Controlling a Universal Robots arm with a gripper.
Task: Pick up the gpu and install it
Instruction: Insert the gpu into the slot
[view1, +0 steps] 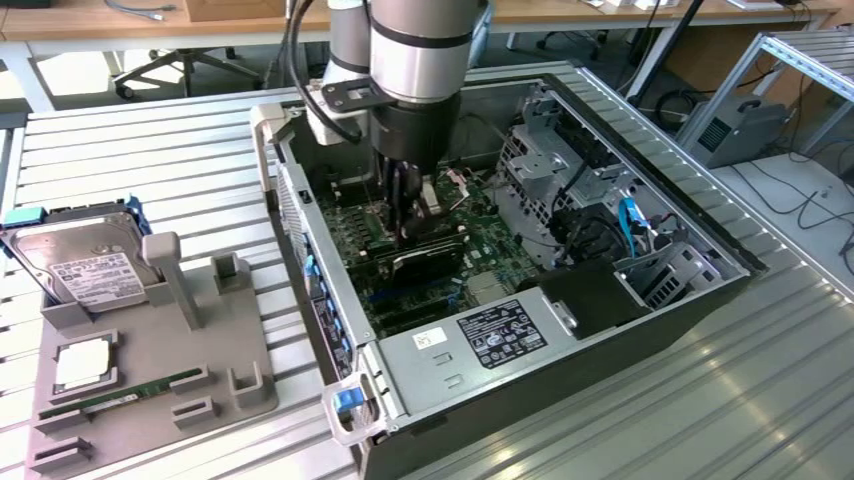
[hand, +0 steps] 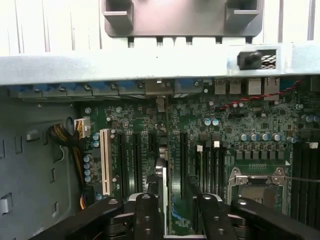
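My black two-fingered gripper (hand: 172, 210) stood part open above the slim dark gpu card (hand: 170, 200), its long axis aligned with the green motherboard's (hand: 235, 125) slots directly below.

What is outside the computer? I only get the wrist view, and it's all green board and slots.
Observer: A grey parts holder sits beside the open computer case, on the exterior view's left.
Operator: Is anything in it?
Observer: A silver labelled hard drive stands in it.
Operator: How low is the arm?
Observer: The gripper is deep inside the case, with the dark gpu just under it at the motherboard.
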